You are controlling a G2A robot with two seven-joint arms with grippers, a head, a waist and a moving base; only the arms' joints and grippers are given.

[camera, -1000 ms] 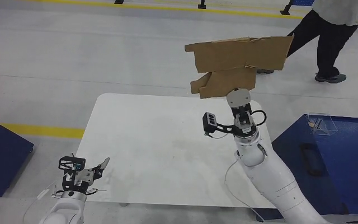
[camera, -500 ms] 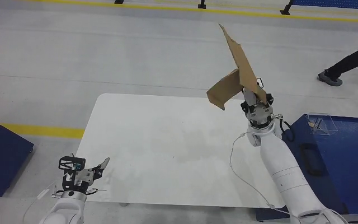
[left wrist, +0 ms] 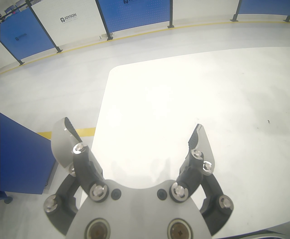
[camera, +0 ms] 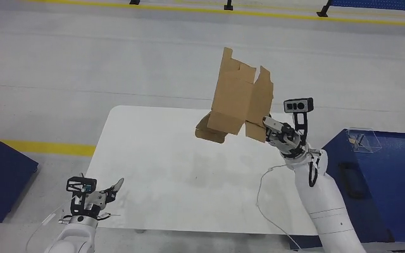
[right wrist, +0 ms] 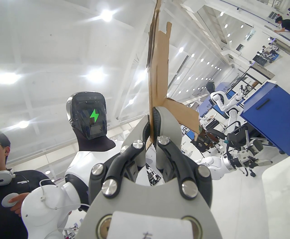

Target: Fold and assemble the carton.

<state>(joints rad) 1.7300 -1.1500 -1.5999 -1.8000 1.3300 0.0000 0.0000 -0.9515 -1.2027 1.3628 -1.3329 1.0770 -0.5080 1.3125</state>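
Carton [camera: 235, 101] rises upright from my closed right fingers [right wrist: 167, 122] over the surface's [camera: 164, 183] far right edge; my open left fingers [left wrist: 200, 138] are well apart.

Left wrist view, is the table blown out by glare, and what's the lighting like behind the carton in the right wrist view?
Left wrist view: yes, the table glares near-white in front of the open left gripper, surface detail lost. Right wrist view: ceiling lights flare bright behind the carton, clamped edge-on in the right gripper.
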